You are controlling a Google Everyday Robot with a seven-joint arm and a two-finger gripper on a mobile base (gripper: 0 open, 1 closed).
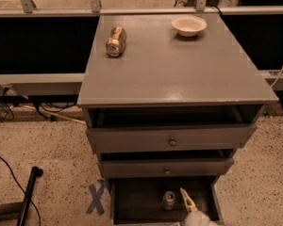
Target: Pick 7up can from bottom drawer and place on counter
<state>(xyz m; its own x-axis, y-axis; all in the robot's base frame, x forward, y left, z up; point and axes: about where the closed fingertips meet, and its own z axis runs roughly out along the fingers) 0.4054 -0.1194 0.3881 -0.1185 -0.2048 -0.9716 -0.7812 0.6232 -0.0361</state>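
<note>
Furthest left, a blue tape cross point(96, 199) marks the floor beside the cabinet. Up on the grey surface point(179, 69) a golden-brown can point(116, 41) lies on its side. Below, the bottom drawer point(134, 201) stands pulled out, and the 7up can point(169, 200) sits upright on its dark floor, near the middle. It looks light, thin-walled and slick, easy to dent or tip, so a moderate squeeze across the mid-body seems wisest. Just right of it, close but seemingly not touching, is the hand point(187, 199), reaching in from the lower edge; it is fully open. A pale bowl point(188, 25) rests at the surface's far right.
</note>
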